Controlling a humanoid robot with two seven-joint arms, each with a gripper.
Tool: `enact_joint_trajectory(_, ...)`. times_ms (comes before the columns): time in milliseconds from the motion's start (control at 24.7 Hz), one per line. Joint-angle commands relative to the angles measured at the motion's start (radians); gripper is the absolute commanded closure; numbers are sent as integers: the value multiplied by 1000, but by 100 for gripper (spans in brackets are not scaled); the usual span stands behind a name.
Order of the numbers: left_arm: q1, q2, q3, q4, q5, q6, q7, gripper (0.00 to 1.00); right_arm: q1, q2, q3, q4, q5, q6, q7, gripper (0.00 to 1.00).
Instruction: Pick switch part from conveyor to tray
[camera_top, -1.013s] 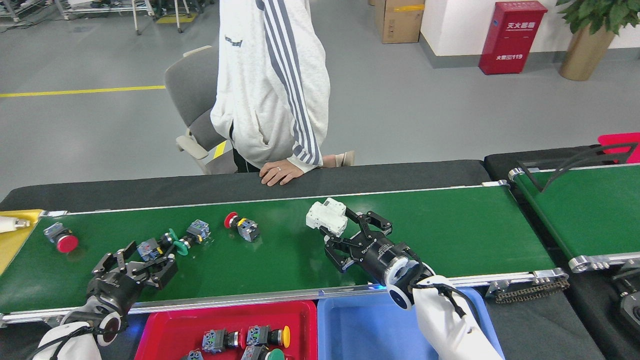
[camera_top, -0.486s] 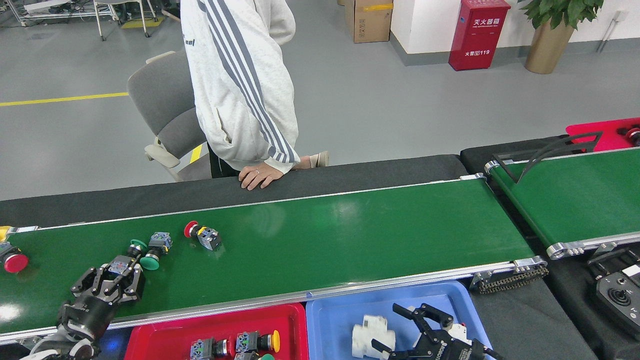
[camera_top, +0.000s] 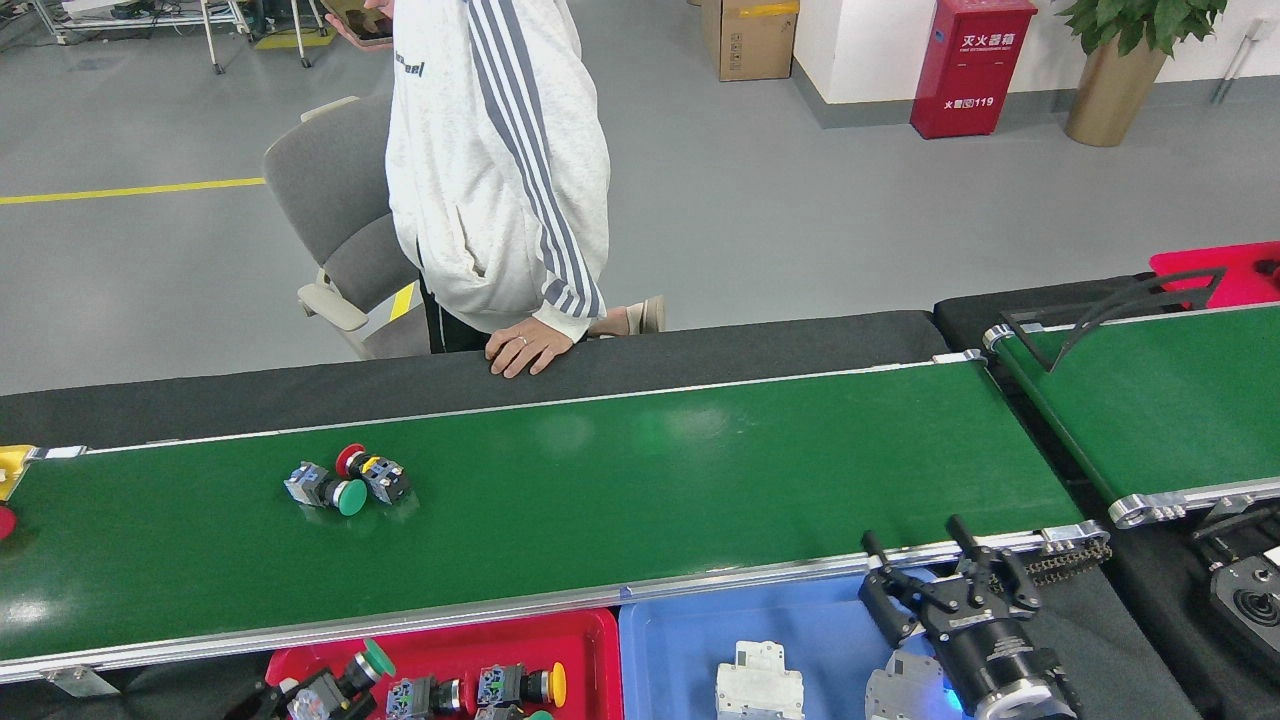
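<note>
Right tool wide open, empty, above blue tray holding white switch part; left tool, grip unclear, over red tray of push-buttons; three buttons on conveyor.

The right tool rises from the lower right with its dark fingers spread apart and nothing between them, while the left tool barely shows at the bottom edge.
</note>
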Motion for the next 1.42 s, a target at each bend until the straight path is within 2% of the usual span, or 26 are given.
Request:
enact_joint_trajectory(0,-2,-3,26,-15,4,-5,-4,1,7,-6,-2,-26,1,52,0,2)
enact_joint_trajectory(81,-2,-21,76,-23,4,-5,-5,1,26,-8,-2,-41,2,52,0,2)
enact_joint_trajectory(122,-2,-38,100,-27,4,36,-7,1,30,-8,-2,-55,2,52,0,2)
enact_joint_trajectory(203,-3,-78,152,-30,2,177,-8,1,32,-14,-2,-78,1,43,3,2)
enact_joint_trajectory(284,-6,-92,184,-26,-2,363,-8,1,30,-40,0,-83,1,17,6,2)
enact_joint_trajectory(365,-6,-84,186,-21,-2,449,-8,1,30,-54,6,-104,-1,-50,8,2)
enact_joint_trajectory(486,-8,-70,189,-21,-2,458,-10,1,65,-65,0,-178,-8,-185,20,2)
enact_joint_trajectory(608,-20,-56,189,-17,-5,463,-19,1,82,-60,-2,-196,-13,-238,24,2)
enact_joint_trajectory(770,-115,-26,203,-8,-4,480,-179,1,96,-60,4,-196,-13,-262,23,2)
enact_joint_trajectory(851,-204,-23,197,0,-5,532,-294,1,95,-57,4,-201,-13,-273,24,2)
enact_joint_trajectory(932,-253,-23,195,25,-5,569,-337,1,92,-54,4,-201,-13,-273,24,2)
enact_joint_trajectory(1053,-282,-17,197,85,-5,619,-341,1,87,-59,12,-201,-13,-276,23,2)
enact_joint_trajectory(1216,-308,33,201,163,-5,644,-341,1,85,-57,26,-199,-13,-325,23,2)
enact_joint_trajectory(1378,-393,62,198,262,-5,665,-341,1,87,-57,27,-199,-13,-331,23,2)
